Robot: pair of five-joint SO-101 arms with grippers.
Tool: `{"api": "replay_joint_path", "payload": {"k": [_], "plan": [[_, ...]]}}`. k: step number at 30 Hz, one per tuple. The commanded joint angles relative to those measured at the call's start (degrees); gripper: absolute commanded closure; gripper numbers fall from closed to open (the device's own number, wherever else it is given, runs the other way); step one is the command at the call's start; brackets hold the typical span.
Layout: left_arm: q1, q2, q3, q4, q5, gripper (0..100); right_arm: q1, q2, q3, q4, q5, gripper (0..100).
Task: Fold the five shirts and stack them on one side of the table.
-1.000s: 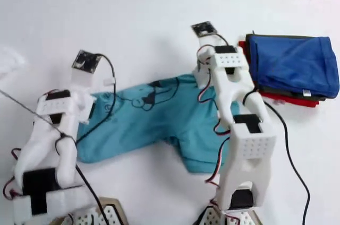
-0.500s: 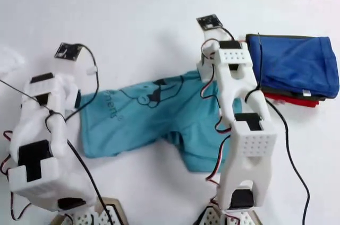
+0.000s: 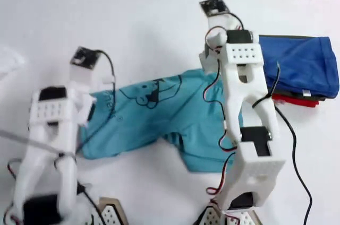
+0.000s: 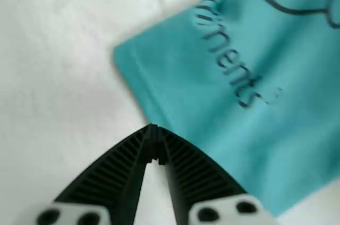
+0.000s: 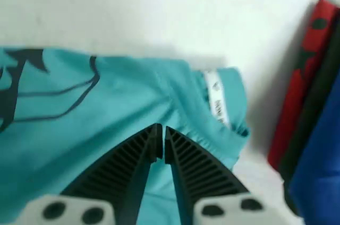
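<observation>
A teal shirt (image 3: 159, 113) with a dark print lies partly spread across the middle of the table. My left gripper (image 3: 85, 108) sits at the shirt's left edge. Its fingers are shut, with the tips (image 4: 153, 132) right at the teal hem (image 4: 133, 76) and no cloth visibly pinched. My right gripper (image 3: 208, 68) hovers over the collar end. Its fingers (image 5: 162, 132) are shut above the teal cloth (image 5: 79, 113), next to the neck label (image 5: 217, 100). A stack of folded shirts stands at the right, blue (image 3: 297, 66) on top, then dark, then red (image 3: 292, 101).
The folded stack (image 5: 308, 87) sits close beside the right gripper. White table (image 3: 133, 18) stretches open behind the shirt and to the far left. Both arm bases (image 3: 106, 214) and their cables crowd the near edge.
The left arm swung out to the left and came back to the shirt's left edge. The right arm stretched a little farther from its base. The shirt hardly shifted.
</observation>
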Motion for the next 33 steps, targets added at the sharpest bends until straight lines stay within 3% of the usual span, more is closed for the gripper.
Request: {"api": "replay_joint_path", "payload": {"k": [1, 7, 11, 21, 27, 33], "plan": [[2.37, -7.30, 6.55, -1.32, 0.44, 97, -1.45, -6.99, 8.97, -2.95, 1.76, 98.1], [2.11, -5.80, 12.44, -3.60, -2.29, 97, -1.71, -13.85, 31.12, -17.89, 4.92, 98.1], [2.11, -3.34, 12.88, -3.60, -4.75, 97, -0.22, -13.23, 37.19, -23.87, 6.95, 98.1], [0.09, 8.97, 12.09, -6.15, -7.47, 97, 8.66, -4.44, 33.41, -23.60, 10.37, 98.1], [-6.86, 10.55, 8.57, -4.48, -9.32, 97, 8.40, -4.79, 32.70, -21.85, 12.04, 98.1], [-6.86, 10.37, 7.78, -2.64, -11.87, 97, 7.08, -14.37, 33.05, -18.59, 12.04, 98.1]]}}
